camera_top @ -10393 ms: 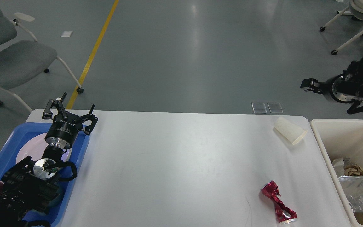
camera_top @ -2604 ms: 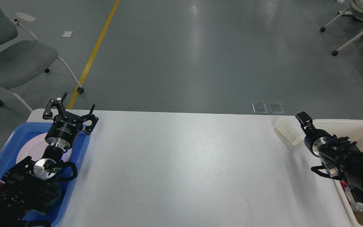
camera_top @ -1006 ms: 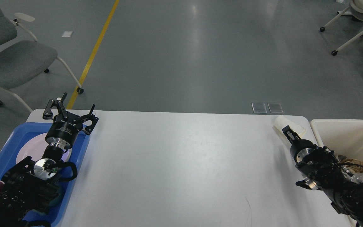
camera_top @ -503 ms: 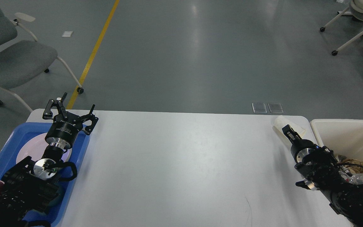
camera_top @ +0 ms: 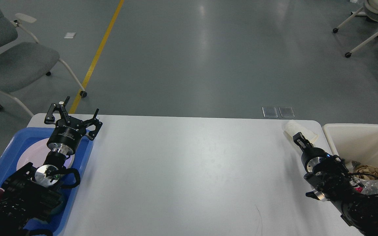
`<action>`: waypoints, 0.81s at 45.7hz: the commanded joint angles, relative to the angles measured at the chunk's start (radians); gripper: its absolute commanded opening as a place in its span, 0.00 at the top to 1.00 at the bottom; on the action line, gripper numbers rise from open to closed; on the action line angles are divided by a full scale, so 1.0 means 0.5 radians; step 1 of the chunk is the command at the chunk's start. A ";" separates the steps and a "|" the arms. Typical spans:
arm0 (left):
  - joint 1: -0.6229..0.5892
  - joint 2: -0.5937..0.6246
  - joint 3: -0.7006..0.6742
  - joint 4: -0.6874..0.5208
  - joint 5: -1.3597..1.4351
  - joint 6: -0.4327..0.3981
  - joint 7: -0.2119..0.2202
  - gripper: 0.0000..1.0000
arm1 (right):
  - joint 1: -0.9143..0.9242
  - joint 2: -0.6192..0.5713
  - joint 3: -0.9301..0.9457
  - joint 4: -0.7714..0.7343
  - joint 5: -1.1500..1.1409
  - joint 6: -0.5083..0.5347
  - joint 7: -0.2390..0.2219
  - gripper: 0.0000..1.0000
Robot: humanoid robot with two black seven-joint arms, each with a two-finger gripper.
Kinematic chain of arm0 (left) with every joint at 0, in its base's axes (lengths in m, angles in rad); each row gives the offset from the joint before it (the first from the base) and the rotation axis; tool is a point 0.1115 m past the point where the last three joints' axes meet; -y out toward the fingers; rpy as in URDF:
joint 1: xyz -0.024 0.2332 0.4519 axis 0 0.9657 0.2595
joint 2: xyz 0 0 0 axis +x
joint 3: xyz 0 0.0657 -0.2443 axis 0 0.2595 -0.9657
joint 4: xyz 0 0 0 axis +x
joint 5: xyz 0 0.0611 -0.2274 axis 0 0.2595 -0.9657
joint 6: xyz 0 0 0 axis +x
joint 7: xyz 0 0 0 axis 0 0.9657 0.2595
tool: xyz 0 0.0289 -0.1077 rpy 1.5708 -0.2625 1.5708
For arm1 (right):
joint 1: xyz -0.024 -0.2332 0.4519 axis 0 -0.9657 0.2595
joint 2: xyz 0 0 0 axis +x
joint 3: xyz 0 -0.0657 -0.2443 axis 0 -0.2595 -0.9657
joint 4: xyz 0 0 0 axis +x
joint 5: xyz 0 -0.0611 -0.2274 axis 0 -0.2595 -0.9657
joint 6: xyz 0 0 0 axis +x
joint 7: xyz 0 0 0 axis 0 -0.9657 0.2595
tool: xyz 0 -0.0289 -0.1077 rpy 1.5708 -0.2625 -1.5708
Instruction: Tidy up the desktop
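Since the paper cup [camera_top: 302, 131] is lying on its side at the desktop's [camera_top: 189, 170] far right corner beside the bin [camera_top: 359, 137], it's being approached by the right gripper [camera_top: 299, 138], jaw gap can't be told; the left gripper [camera_top: 72, 118] is being parked wide open and empty over the blue tray [camera_top: 8, 154].

The left arm comes up from the lower left corner, its wrist stretched forward and its pincer [camera_top: 74, 114] at the far end with both fingers spread wide apart. The right arm enters from the lower right corner and reaches forward; its pincer [camera_top: 300, 140] looks small and dark, fingers not distinguishable.
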 commanded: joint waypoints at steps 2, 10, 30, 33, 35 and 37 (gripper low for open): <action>0.000 -0.002 0.000 -0.001 0.000 0.000 0.000 0.04 | -0.008 0.003 -0.001 0.005 0.000 0.004 0.001 0.59; 0.000 0.001 0.000 -0.001 0.000 0.000 0.000 0.04 | -0.008 0.015 -0.001 0.005 0.000 0.004 0.004 0.64; 0.000 0.001 0.000 -0.001 0.000 0.000 0.000 0.04 | 0.032 -0.006 -0.007 0.069 0.000 0.065 -0.008 0.01; 0.000 -0.002 0.000 -0.001 0.000 0.000 0.000 0.04 | 0.029 -0.018 -0.007 0.075 0.000 0.071 -0.008 0.01; 0.000 -0.002 0.000 -0.001 0.000 0.000 0.000 0.04 | 0.026 -0.040 -0.007 0.075 0.000 0.071 -0.008 0.02; 0.000 0.001 0.000 -0.001 0.000 0.000 0.000 0.04 | 0.029 -0.058 -0.007 0.069 0.000 0.071 -0.008 0.02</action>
